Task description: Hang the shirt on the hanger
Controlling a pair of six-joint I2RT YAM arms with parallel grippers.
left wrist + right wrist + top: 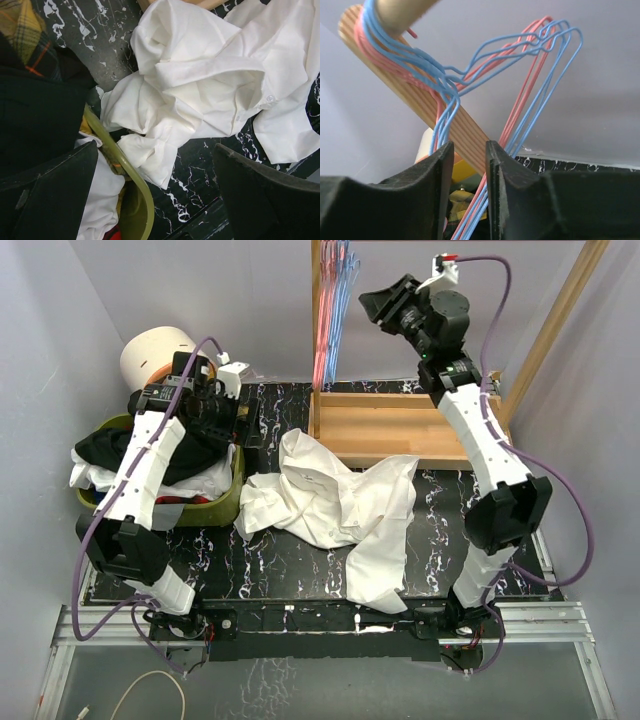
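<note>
The white shirt (pixel 340 505) lies crumpled on the black marble table, between the basket and the wooden rack base. It fills the upper part of the left wrist view (pixel 210 85). My left gripper (pixel 225 410) hangs over the basket's right rim, open and empty (pixel 156 147), just left of the shirt. Several light-blue hangers (pixel 346 290) hang with pink ones on the wooden rail at the back. My right gripper (pixel 385 305) is raised just right of them. In the right wrist view it (pixel 470 150) is narrowly open, and the blue hanger wires (pixel 559 75) show through the gap, beyond the fingers.
A green basket (pixel 228 508) holding a black garment (pixel 35 115) and other clothes stands at the left. The wooden rack base (pixel 390 425) and its uprights stand at the back right. Pink hangers (pixel 322 335) hang beside the blue ones. The wooden rail (pixel 445 110) crosses the right wrist view.
</note>
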